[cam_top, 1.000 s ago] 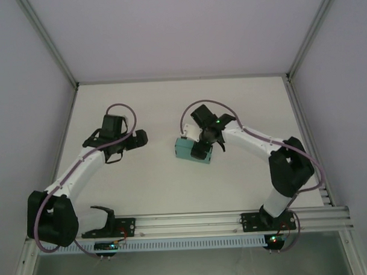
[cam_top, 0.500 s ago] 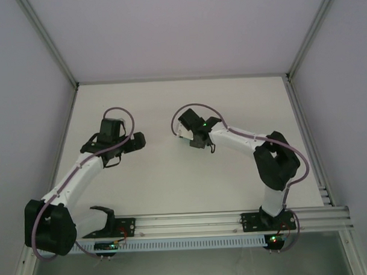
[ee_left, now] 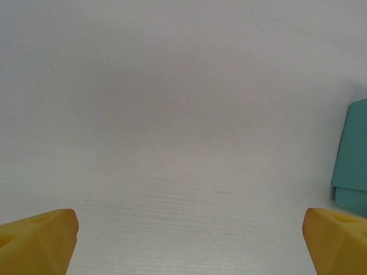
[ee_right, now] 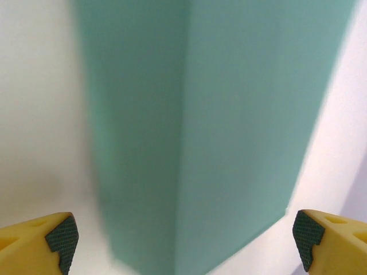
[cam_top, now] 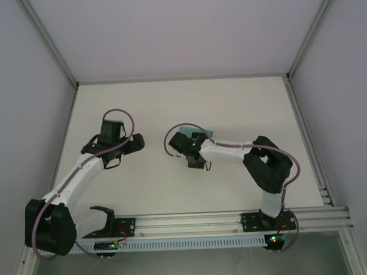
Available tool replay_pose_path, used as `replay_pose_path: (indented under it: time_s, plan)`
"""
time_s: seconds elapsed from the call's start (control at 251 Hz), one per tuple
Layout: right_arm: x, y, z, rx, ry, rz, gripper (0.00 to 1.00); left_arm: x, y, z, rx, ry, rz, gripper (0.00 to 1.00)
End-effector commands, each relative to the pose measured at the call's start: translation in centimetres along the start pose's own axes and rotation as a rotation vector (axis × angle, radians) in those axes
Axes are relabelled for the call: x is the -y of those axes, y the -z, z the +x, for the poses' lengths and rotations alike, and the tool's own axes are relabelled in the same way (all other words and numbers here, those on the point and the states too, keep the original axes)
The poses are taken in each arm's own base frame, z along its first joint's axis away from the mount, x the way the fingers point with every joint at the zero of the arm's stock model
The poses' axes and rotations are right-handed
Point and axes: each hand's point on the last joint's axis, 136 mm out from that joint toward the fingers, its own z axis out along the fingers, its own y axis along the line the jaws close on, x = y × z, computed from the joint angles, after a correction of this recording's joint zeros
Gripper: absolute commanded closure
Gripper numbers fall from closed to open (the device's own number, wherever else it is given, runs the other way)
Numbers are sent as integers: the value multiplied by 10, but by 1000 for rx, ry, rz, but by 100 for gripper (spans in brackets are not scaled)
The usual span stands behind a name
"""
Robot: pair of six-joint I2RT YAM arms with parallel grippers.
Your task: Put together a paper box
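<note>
Jaws on both arms stand wide apart, the right jaws closely facing the paper box (ee_right: 200, 126).

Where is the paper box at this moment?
In the top view the paper box lies near the middle of the table, just beyond the right gripper, which is open and close to it.

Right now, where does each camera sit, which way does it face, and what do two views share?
Top external: above and behind the bases, looking down on the table; both arms show whole.
Left wrist: on the left gripper, facing bare table; its yellow fingertips show, wide apart.
Right wrist: on the right gripper, facing the paper box; its fingertips show at the lower corners.
Shared: the paper box's edge also shows at the left wrist view's right border.
</note>
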Motion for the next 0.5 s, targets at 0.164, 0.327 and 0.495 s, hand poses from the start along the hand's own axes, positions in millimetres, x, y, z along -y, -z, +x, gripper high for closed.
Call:
replay_pose_path:
  time_s: [0.164, 0.327, 0.495]
  plan:
    - [-31, 46, 13, 153, -58, -222, 1, 18, -1, -13, 7, -20, 75, 0]
    - [31, 57, 9, 370, -438, -308, 1, 72, -2, 5, -84, -60, 388, 0]
    - [92, 33, 10, 497, -797, -524, 1, 155, -1, 44, -223, -121, 687, 0]
